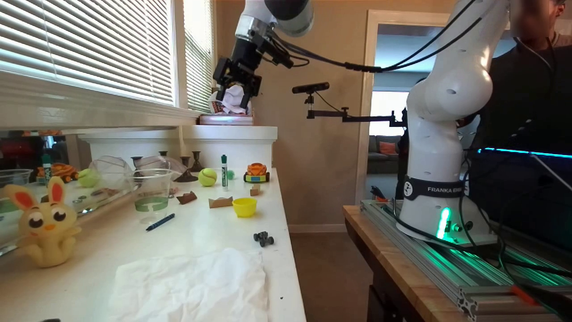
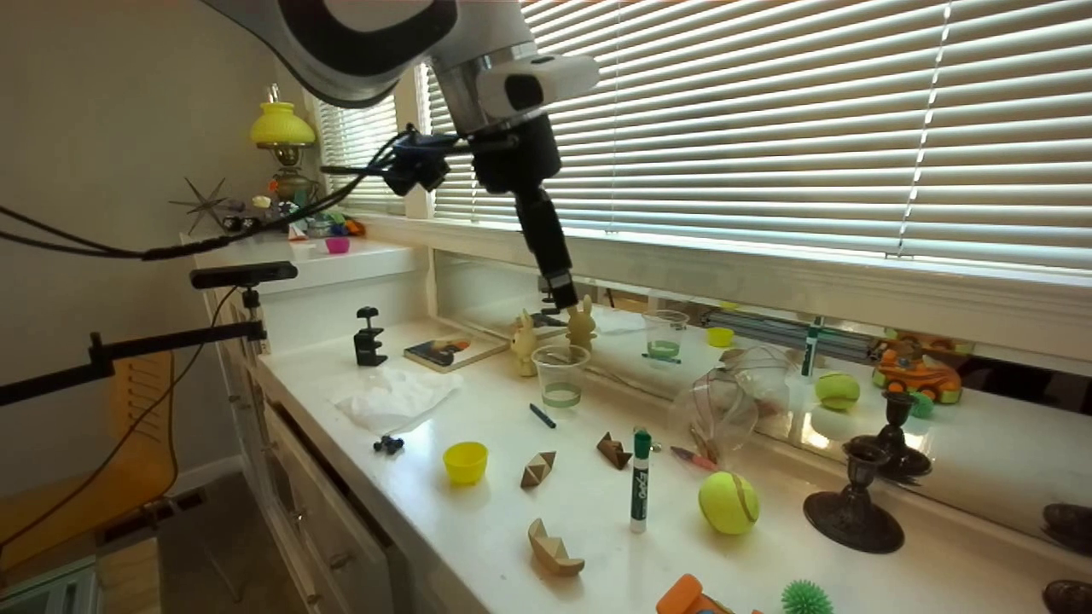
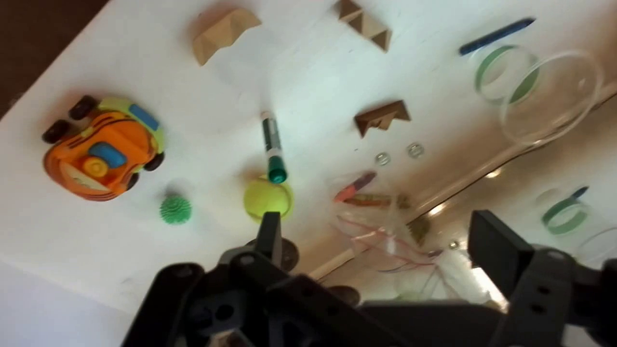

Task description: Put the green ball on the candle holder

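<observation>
A round yellow-green ball with a seam, like a tennis ball, sits on the white counter in both exterior views [image 1: 207, 177] [image 2: 728, 503] and the wrist view [image 3: 267, 198]. A smaller spiky green ball [image 2: 806, 599] lies near it, also in the wrist view [image 3: 175, 210]. A dark metal candle holder [image 2: 853, 522] with a wide round base stands beside the yellow-green ball; another [image 2: 1071, 597] is cut off by the frame edge. In the wrist view a candle holder [image 3: 289, 255] is partly hidden behind a finger. My gripper [image 1: 232, 100] is open and empty, high above the counter [image 3: 376, 218].
A green-capped marker [image 2: 640, 482] stands upright beside the yellow-green ball. An orange toy car [image 3: 106, 149], folded paper pieces [image 2: 554, 548], a clear bag [image 2: 712, 409], a plastic cup [image 2: 561, 379] and a yellow cup [image 1: 244, 207] are around. A mirror [image 2: 964, 460] backs the counter.
</observation>
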